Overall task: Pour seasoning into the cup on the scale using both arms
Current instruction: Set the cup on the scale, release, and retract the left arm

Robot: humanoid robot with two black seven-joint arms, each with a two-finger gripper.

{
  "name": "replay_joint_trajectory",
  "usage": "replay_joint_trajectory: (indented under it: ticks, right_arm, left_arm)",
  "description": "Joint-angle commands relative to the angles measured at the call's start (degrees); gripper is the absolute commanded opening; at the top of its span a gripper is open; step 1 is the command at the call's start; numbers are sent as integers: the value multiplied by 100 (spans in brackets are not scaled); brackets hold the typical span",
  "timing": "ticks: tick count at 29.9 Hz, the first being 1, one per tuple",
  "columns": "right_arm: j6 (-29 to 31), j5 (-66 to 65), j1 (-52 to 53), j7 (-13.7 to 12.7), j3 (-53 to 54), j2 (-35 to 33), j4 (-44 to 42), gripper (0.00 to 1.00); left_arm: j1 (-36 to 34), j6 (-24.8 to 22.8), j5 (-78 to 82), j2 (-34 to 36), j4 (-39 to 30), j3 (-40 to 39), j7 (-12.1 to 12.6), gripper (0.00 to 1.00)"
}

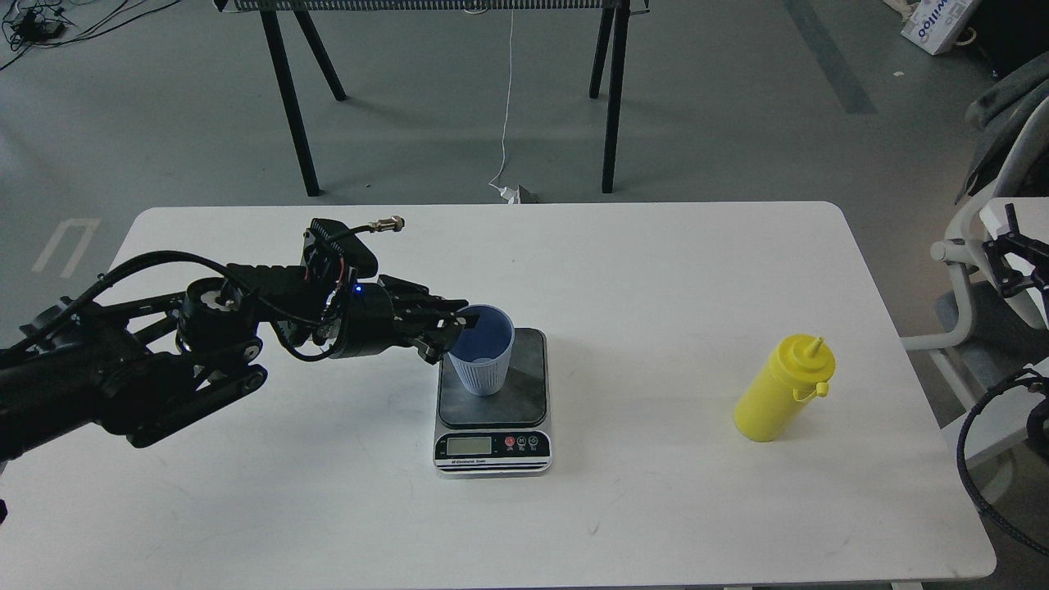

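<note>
On the scale (492,407) stands the cup (482,351), our left gripper (456,324) gripping its nine-o'clock rim; scale lettering unreadable; seasoning (781,390) at three o'clock.

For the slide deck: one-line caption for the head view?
Left gripper at the blue cup on the scale; yellow seasoning bottle stands untouched at right.

Lab, bare concrete floor (737,123), loose cables (49,24)
</note>
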Motion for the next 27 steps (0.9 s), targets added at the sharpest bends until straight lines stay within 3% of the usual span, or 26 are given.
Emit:
replay_joint_trajectory:
  ticks: [1,2,6,10,14,18,27]
  right_arm:
    - [0,0,0,0,0,3,0,99]
    - [0,0,0,0,0,3,0,99]
    - [0,0,-70,0,0,-6,0,99]
    - [0,0,-228,0,0,-50,114,99]
    - [0,0,-631,-8,9,-147,649,99]
    - [0,0,-1246,0,9,-182,1404,99]
    - [0,35,-2987,62,334,335,2873,99]
  left_arm:
    - [-2,89,-71,25,-17,-89,-57,57]
    - [-11,133,-176,34,-35,-115,-66,65]
    - [-37,213,-1378,113,-61,-431,-118,80]
    - [-81,169,-3442,341,-61,-923,-320,99]
    - [-143,152,-5481,403,-53,-1266,-531,100]
    - [-134,20,-7091,394,-8,-1775,-567,100]
    - [24,-1218,-11107,262,1080,-2251,-514,100]
